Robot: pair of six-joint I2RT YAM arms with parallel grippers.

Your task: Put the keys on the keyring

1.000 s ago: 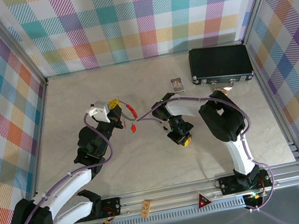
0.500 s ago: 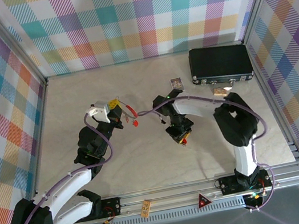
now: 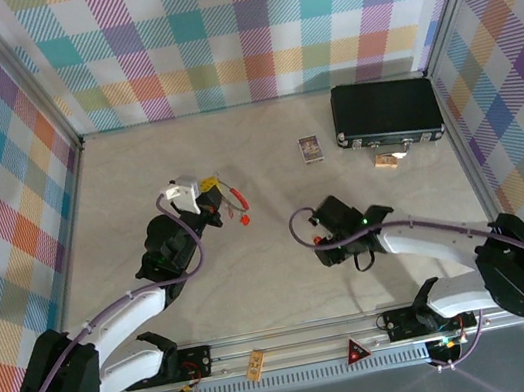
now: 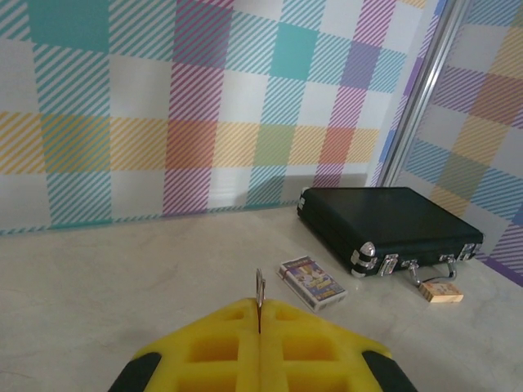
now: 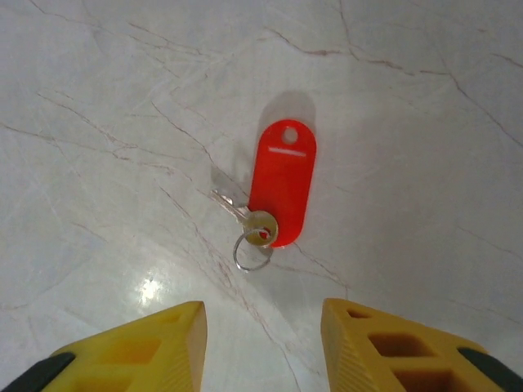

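The left pincer (image 3: 210, 199) is closed, its yellow pads (image 4: 214, 343) pressed flat together on the thin edge of the keyring (image 4: 260, 290), which stands upright out of the seam between them. From the top external camera the keyring (image 3: 232, 197) shows as a pale loop with red sections, reaching out to the right of that pincer. A red tag (image 3: 244, 219) sits just beside the loop's lower end (whether it hangs from the loop or lies on the tabletop I cannot tell).

The right pincer (image 5: 261, 343) points down at the marbled tabletop (image 5: 425, 114) with its two yellow fingers (image 5: 139, 347) held apart and nothing between them. Just beyond the gap lies a red key tag (image 5: 283, 181), flat on the surface, touched by neither finger. A small split ring (image 5: 252, 250) and a metal key (image 5: 230, 201) join at its near end. Seen from above, this pincer (image 3: 323, 240) is right of the left one and well apart from the keyring.

At the far right of the tabletop a black case (image 4: 384, 224) lies shut. A picture card (image 4: 312, 282) rests near its left end and a small wooden tag (image 4: 441, 291) just in front of its handle.
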